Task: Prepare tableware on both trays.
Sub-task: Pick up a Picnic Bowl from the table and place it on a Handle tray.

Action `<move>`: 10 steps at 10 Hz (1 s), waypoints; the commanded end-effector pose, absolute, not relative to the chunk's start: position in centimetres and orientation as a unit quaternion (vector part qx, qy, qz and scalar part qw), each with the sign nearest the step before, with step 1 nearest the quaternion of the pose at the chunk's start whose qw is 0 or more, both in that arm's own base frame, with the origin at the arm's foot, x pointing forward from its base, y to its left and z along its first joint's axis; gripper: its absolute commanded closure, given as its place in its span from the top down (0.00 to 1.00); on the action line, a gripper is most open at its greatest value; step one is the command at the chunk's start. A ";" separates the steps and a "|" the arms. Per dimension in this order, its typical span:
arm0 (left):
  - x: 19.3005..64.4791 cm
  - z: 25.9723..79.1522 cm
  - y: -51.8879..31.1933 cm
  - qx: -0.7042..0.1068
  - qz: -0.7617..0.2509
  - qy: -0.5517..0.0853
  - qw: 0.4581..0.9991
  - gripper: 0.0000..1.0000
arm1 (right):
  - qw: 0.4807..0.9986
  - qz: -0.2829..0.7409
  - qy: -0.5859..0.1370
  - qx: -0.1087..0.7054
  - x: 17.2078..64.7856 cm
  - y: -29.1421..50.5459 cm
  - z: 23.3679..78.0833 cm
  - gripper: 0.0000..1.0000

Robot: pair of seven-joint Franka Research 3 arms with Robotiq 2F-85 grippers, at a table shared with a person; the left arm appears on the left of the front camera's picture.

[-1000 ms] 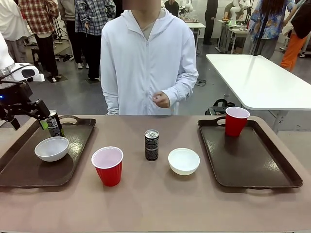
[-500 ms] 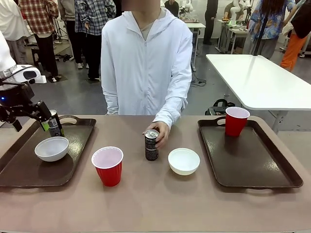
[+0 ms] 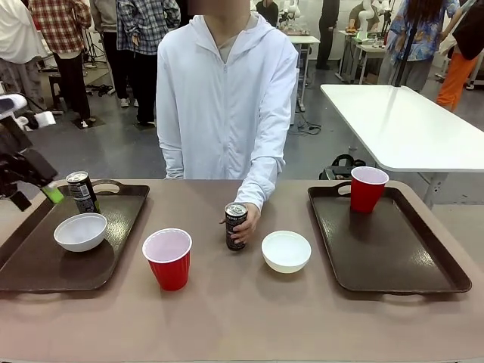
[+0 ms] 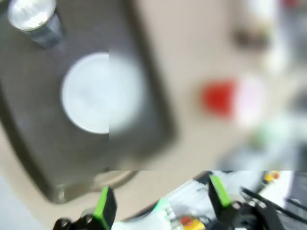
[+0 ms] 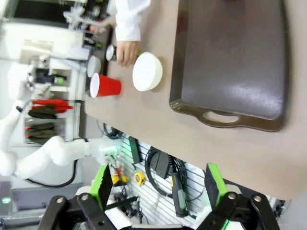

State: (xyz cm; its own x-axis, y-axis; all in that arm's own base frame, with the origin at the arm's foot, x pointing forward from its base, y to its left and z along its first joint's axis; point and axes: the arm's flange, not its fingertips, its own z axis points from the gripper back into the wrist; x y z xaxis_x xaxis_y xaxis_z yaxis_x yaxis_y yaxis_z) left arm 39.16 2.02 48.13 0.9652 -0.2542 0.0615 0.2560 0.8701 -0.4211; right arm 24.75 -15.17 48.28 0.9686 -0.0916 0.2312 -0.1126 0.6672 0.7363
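My left end effector (image 3: pixel 36 195) has let go of the left can (image 3: pixel 82 192) and pulled back to the left. The person's hand (image 3: pixel 248 223) has come down and now wraps around the middle can (image 3: pixel 236 225).

The left can stands upright at the far end of the left tray (image 3: pixel 45 265), with the left bowl (image 3: pixel 80 231) near it on the same tray. My left end effector (image 4: pixel 160 201) is spread wide with nothing in it. My right end effector (image 5: pixel 157 187) is spread wide and empty too, hanging past the near edge of the tabletop (image 3: pixel 242 318) by the right tray (image 3: pixel 393 257). That tray has just the far cup (image 3: pixel 367 188) on it.

I think the left tray only needs the near cup (image 3: pixel 168 259) now. It stands on the tabletop, just right of that tray. I should lift clear of the left can so I don't knock it. The cup looks thin, so I should squeeze it softly. The person's hand is close by, so I should go slowly. The middle bowl (image 3: pixel 286 251) waits on the tabletop too.

Both cans have labels, but the writing is too small for me to read.
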 end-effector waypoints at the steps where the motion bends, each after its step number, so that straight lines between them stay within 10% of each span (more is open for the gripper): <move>1: 37.4 51.5 5.3 -0.311 -0.140 -0.014 0.940 1.00 | 0.935 -0.016 -0.113 0.336 24.5 -10.9 52.5 1.00; 10: 36.8 51.3 18.7 -0.524 -0.136 -0.135 0.830 1.00 | 0.981 -0.015 -0.076 0.179 33.4 10.9 55.3 1.00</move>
